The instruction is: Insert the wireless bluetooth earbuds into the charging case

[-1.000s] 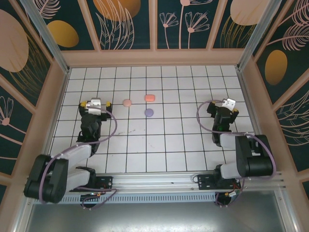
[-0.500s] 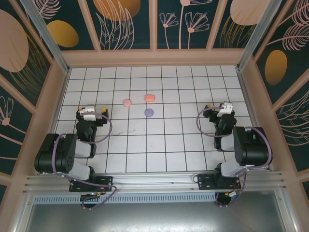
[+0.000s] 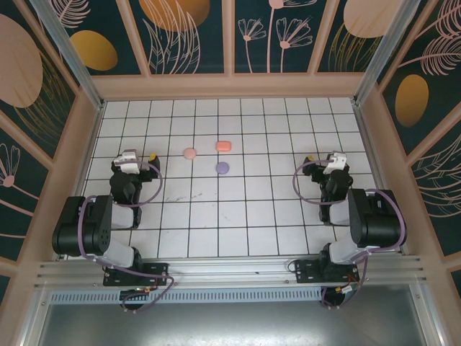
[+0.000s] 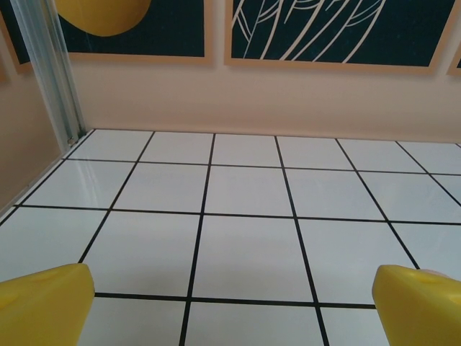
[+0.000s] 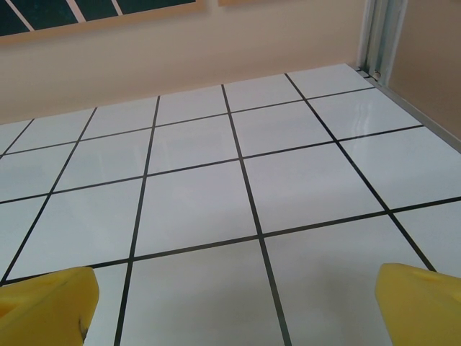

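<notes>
Three small closed charging cases lie on the white grid table: a pale pink case (image 3: 189, 153), a coral-red case (image 3: 223, 145) and a purple case (image 3: 222, 168). No wireless bluetooth earbuds can be seen outside the cases. My left gripper (image 3: 133, 156) hovers low at the left, about two tiles from the pink case, open and empty. At the right, my right gripper (image 3: 331, 158) is also open and empty, several tiles from the purple case. In each wrist view the left gripper (image 4: 234, 292) and right gripper (image 5: 234, 292) show wide-apart yellow fingertips (image 4: 47, 303) (image 5: 421, 303) over bare tiles.
Peach walls with dark floral panels enclose the table (image 3: 238, 216) on three sides. An aluminium post (image 4: 47, 72) stands at the far left corner and another post (image 5: 382, 36) at the far right. Both arm bases sit on the rail (image 3: 230, 270) at the near edge.
Both arms have moved only a little. The left gripper drew back toward the left wall and the right gripper shifted slightly. Both stayed open, and the cases have not moved.
</notes>
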